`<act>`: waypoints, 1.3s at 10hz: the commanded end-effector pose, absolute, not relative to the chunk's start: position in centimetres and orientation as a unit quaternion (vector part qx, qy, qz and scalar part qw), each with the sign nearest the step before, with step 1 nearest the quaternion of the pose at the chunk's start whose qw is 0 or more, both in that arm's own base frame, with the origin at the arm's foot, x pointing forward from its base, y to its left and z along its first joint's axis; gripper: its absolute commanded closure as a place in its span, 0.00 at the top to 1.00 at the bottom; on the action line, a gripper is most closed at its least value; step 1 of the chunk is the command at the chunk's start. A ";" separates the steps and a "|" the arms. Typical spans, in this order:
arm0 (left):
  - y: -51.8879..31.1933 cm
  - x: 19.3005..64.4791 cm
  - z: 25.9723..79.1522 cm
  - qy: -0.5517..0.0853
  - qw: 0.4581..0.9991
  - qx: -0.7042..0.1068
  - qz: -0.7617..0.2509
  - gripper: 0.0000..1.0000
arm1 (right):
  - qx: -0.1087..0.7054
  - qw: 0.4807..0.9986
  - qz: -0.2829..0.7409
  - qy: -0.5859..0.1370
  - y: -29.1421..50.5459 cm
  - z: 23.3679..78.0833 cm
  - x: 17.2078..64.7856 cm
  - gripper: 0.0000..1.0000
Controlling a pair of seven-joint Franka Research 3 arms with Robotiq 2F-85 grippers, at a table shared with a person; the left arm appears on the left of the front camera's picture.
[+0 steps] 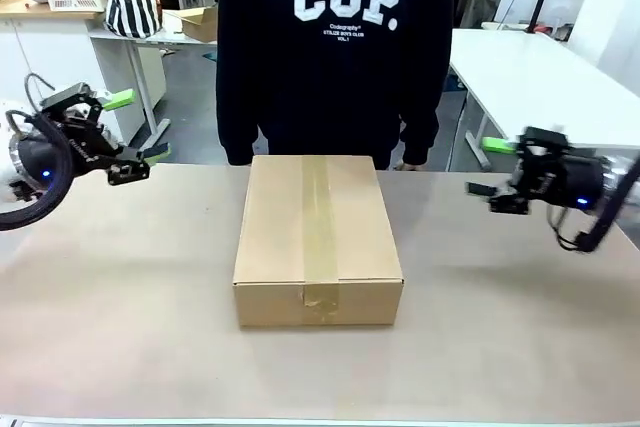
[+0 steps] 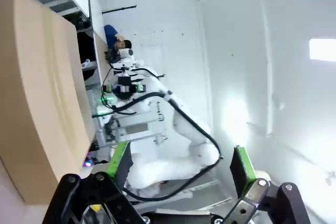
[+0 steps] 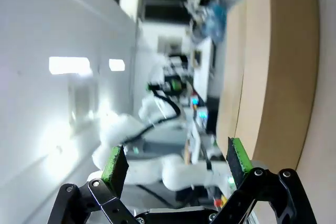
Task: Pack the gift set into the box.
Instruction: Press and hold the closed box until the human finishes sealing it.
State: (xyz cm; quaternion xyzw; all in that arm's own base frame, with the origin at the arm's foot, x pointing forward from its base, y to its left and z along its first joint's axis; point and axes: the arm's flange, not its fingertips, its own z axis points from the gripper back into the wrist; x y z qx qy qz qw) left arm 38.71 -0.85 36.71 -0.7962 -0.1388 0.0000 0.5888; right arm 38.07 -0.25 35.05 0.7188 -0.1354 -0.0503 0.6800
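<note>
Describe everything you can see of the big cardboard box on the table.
The box is plain brown cardboard, rectangular and fairly shallow, and looks undented. Its top flaps are shut, with a strip of tan tape along the middle seam and down the end facing the robot. It lies flat on the table, long side running toward the person, between the two arms. Neither pincer touches it.

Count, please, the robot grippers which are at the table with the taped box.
2: the left gripper is left of the box, the right gripper is right of it. Both have open jaws.
</note>
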 end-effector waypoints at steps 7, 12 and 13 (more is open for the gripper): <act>-0.9 38.7 36.7 -0.139 0.589 -0.796 0.000 1.00 | 0.731 0.660 -0.075 -0.160 -2.7 34.6 38.2 1.00; -0.9 38.7 36.7 -0.139 0.589 -0.796 0.000 1.00 | 0.731 0.660 -0.075 -0.160 -2.7 34.6 38.2 1.00; -0.9 38.7 36.7 -0.139 0.589 -0.796 0.000 1.00 | 0.731 0.660 -0.075 -0.160 -2.7 34.6 38.2 1.00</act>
